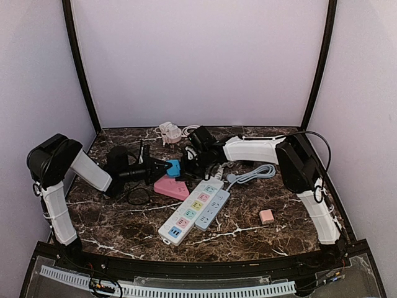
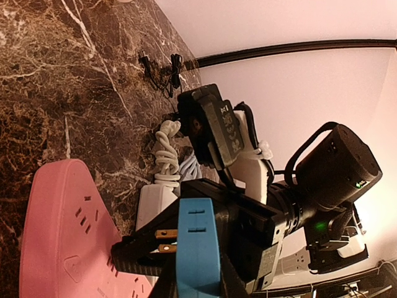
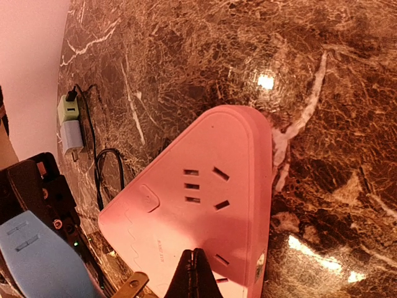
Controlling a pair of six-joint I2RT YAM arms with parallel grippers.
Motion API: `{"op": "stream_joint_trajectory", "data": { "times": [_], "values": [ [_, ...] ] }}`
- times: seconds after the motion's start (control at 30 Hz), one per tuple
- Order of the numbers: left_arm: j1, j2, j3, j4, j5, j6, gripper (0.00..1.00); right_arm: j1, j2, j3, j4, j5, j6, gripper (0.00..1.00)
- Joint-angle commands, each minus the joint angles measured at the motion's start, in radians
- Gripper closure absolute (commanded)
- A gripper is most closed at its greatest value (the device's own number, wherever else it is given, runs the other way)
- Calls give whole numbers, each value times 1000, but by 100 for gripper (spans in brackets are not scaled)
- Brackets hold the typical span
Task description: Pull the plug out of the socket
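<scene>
The blue plug (image 1: 173,167) hangs just above the table, clear of the pink triangular socket (image 1: 172,187), with my left gripper (image 1: 165,168) shut on it. In the left wrist view the plug (image 2: 198,248) sits between the black fingers (image 2: 133,257), its two brass prongs (image 2: 162,241) bare in the air beside the socket (image 2: 56,230). My right gripper (image 3: 197,273) is shut with nothing in it. Its tips rest on the socket's (image 3: 211,180) top face near one edge. The plug (image 3: 34,261) shows at the lower left of the right wrist view.
A white power strip (image 1: 193,212) with coloured outlets and a pale blue-grey one with plain outlets lie side by side in front of the socket. A small pink block (image 1: 267,216) sits at the right. A white charger and cord (image 1: 171,131) lie at the back wall. Black cables (image 1: 138,194) trail at the left.
</scene>
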Motion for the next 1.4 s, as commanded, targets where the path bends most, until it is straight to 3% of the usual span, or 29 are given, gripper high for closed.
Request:
{"op": "stream_joint_trajectory", "data": {
  "times": [0.0, 0.17, 0.33, 0.6, 0.9, 1.03, 1.37],
  "values": [
    [-24, -40, -23, 15, 40, 47, 100, 22, 62, -9, -30, 36, -7, 100],
    [-19, -145, -2, -210, -40, 149, 100, 22, -3, -26, -22, 65, -47, 100],
    [-19, -311, 103, -642, -210, 347, 100, 22, -101, -38, -15, 113, -100, 100],
    [-19, -404, 313, -1162, -490, 540, 100, 22, -265, -70, -48, 243, -181, 100],
    [-19, -290, 599, -1643, -920, 699, 100, 21, -482, -204, -57, 408, -249, 46],
    [-18, -175, 712, -1771, -1065, 758, 100, 19, -553, -265, -58, 459, -264, 29],
    [8, 119, 973, -1981, -1304, 845, 97, 18, -690, -418, -51, 531, -281, 10]
  ]
}}
